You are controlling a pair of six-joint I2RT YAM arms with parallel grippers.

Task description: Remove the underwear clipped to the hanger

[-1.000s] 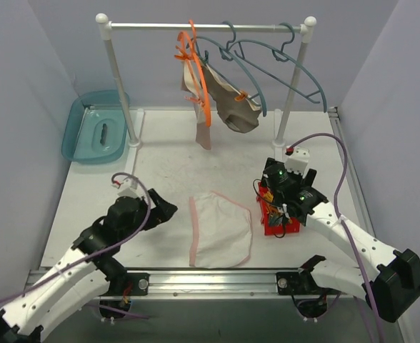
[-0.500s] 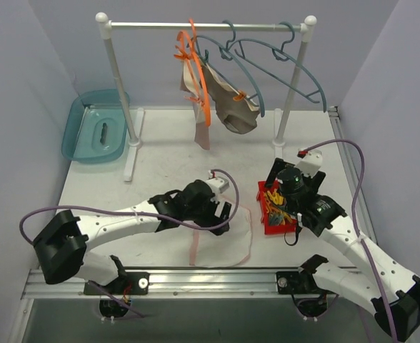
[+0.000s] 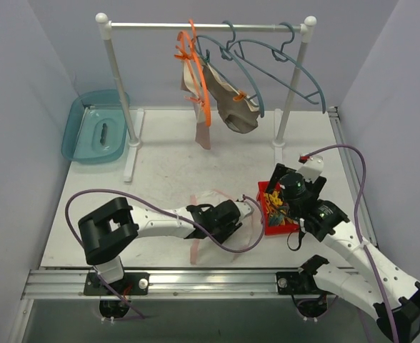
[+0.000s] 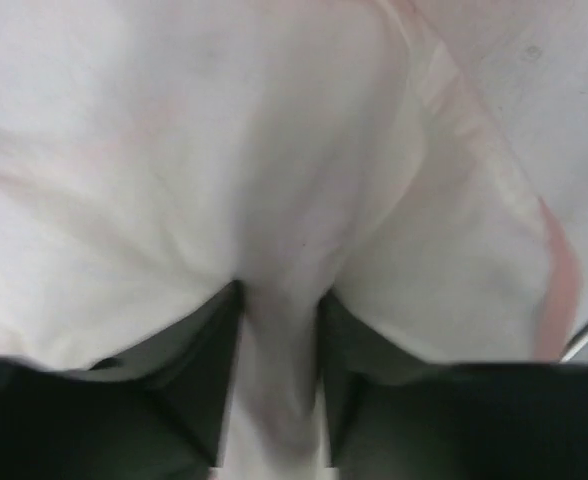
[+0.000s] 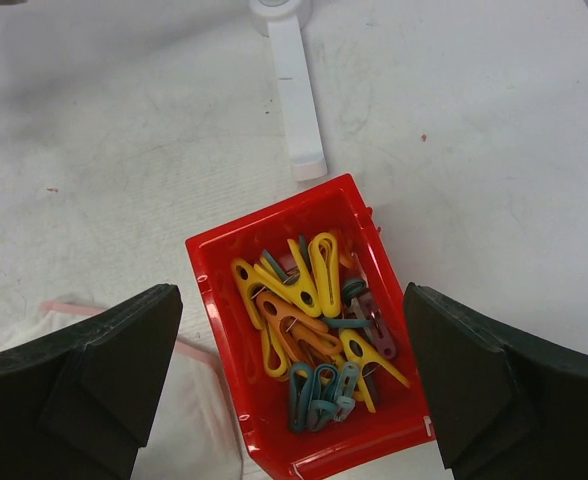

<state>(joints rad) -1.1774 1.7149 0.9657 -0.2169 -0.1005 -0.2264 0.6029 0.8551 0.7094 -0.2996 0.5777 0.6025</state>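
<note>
One teal basin (image 3: 96,132) sits well beyond the left claw (image 4: 280,292), off to its left. Straight beyond the claw stands one rack (image 3: 203,26) with one orange hanger (image 3: 204,89) and blue-grey hangers (image 3: 296,71) that overlap too much to count. Two briefs hang clipped there: the taupe underwear (image 3: 237,114) and the pinkish underwear (image 3: 202,134). A third, the white underwear (image 4: 174,150), lies on the table (image 3: 167,161) directly under the left claw. In the top view the wrist hides the fingers. The wrist view shows them partway closed, closing around a raised fold of it. Just right, one red bin (image 5: 274,225) of many clothes pegs (image 5: 309,320) lies beneath the right claw (image 5: 289,300), which is spread wide and holds nothing.
</note>
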